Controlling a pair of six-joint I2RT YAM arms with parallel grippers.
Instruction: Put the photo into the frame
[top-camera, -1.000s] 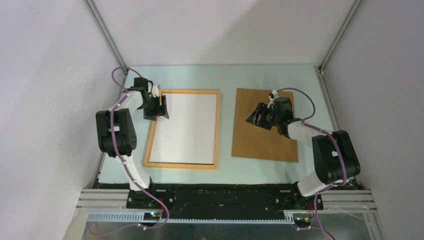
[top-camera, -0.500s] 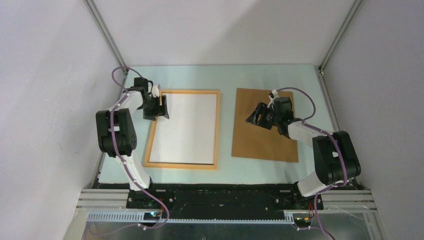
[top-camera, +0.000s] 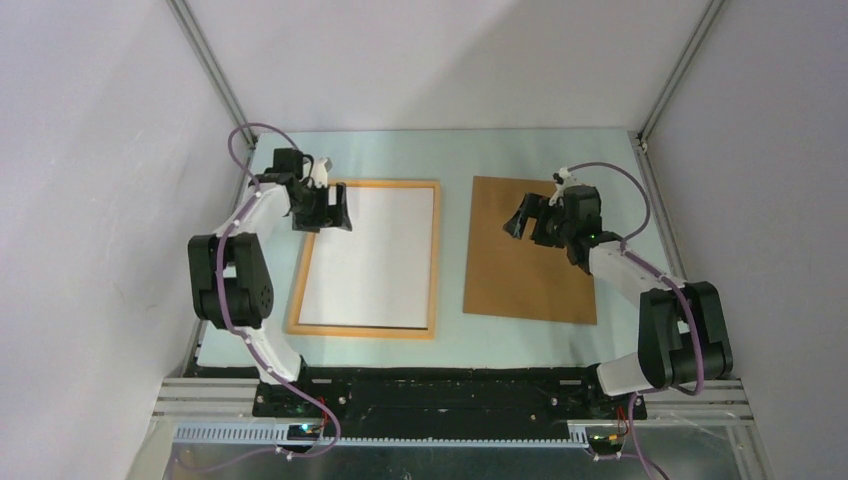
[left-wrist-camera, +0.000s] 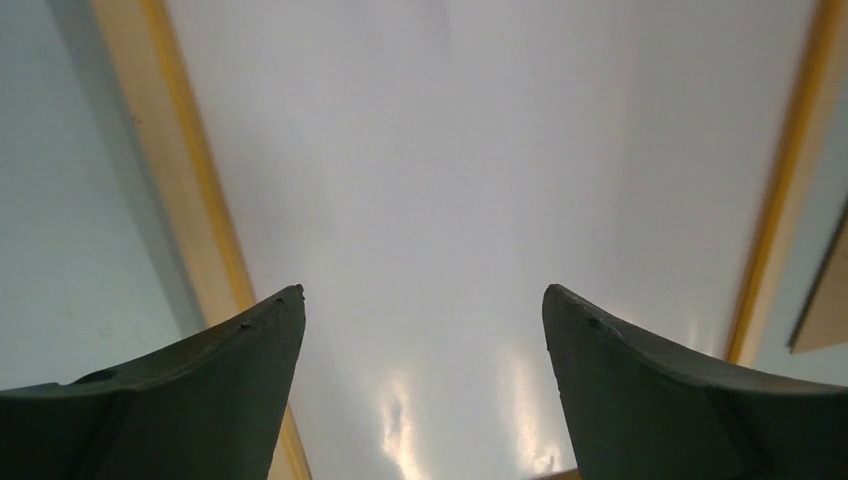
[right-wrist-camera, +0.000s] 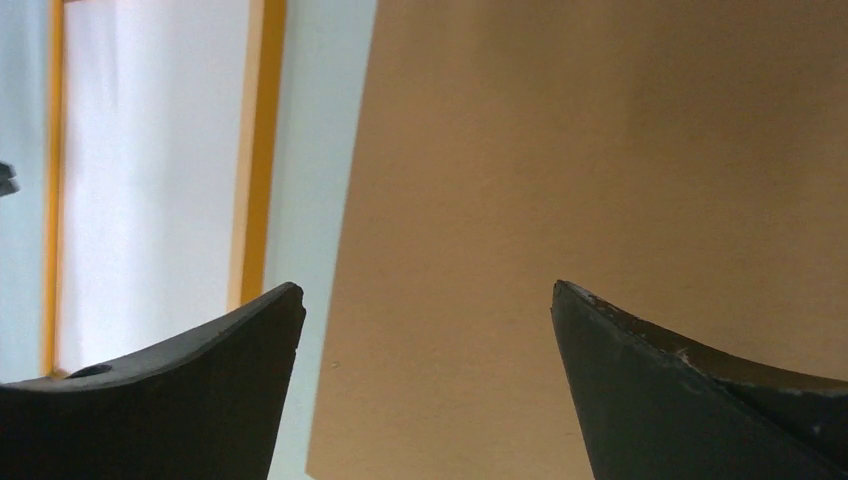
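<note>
Large rectangular photo print (top-camera: 370, 255), glossy white back up, lies flat inside thin orange-tan wooden frame (top-camera: 434, 260), left of flat brown backing board (top-camera: 520, 285). Left gripper (top-camera: 335, 222) and right gripper (top-camera: 515, 225) both spread, empty. Pale green tabletop (top-camera: 450, 155); plain grey walls (top-camera: 440, 60).

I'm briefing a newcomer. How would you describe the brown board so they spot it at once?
On the pale green table, look right of centre. The board lies flat there, plain brown, unlike the white-filled, orange-rimmed frame to its left.
</note>
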